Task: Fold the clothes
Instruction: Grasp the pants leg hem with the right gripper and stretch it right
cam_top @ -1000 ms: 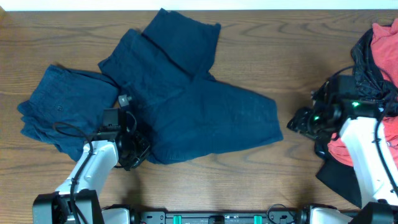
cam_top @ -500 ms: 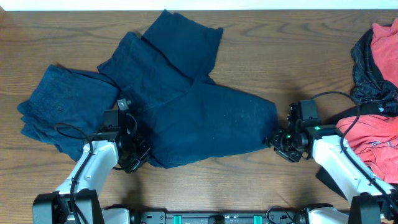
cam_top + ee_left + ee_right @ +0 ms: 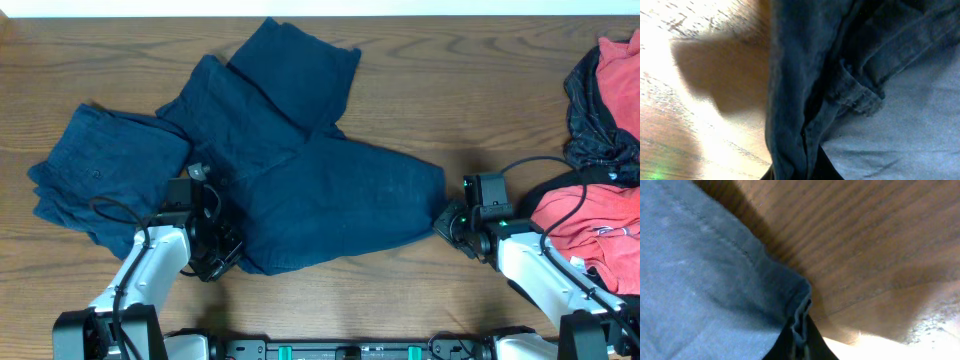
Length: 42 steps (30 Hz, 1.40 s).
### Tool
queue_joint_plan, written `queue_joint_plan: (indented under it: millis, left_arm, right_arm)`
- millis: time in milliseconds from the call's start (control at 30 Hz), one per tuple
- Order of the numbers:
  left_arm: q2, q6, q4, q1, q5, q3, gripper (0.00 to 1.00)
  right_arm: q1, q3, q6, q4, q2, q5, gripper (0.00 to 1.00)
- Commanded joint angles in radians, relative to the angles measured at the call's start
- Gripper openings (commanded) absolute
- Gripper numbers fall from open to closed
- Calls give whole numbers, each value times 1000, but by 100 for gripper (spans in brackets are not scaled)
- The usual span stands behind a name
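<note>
While navy trousers (image 3: 330, 200) sprawl centrally, a folded pair (image 3: 100, 180) (left) lies beside.

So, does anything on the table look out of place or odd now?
Nothing is damaged or spilled. The navy trousers lie askew, upper parts overlapping crookedly, with the left gripper and right gripper each pinching a lower corner. At the right edge a coral-red shirt and a black garment sit in an unsorted heap.

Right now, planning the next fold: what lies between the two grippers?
Overhead view: only the spread navy trousers, stretching from the left gripper to the right gripper.
</note>
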Motion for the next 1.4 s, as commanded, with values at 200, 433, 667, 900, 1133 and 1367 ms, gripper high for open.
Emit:
queue_joint_plan:
  millis: [200,433,667,900,1133,1367]
  left_arm:
    - [-28,156,-31,-145,87,43,6]
    - [-113,153,-96,-447,80,104,6]
    - [-299,48,-356,-533,19,104,6]
    - [-639,-63,-386,-526,-105,121,6]
    - [-799,-149,-112,-455,-466,133,6]
    - [-614,-148,90,-357,-499,132,6]
  right_arm:
    - [-141,143,-206,-146,-141,7,1]
    - [-335,464,-357,-583,-309,174,1]
    - [-479,611,-436,-834,-393,257,1]
    - [-504,678,-603,-760,-440,166,1]
    - [-452,705,-689,-423,-359,-61,1]
    - [-304,705,-689,-126,-177,-80,1]
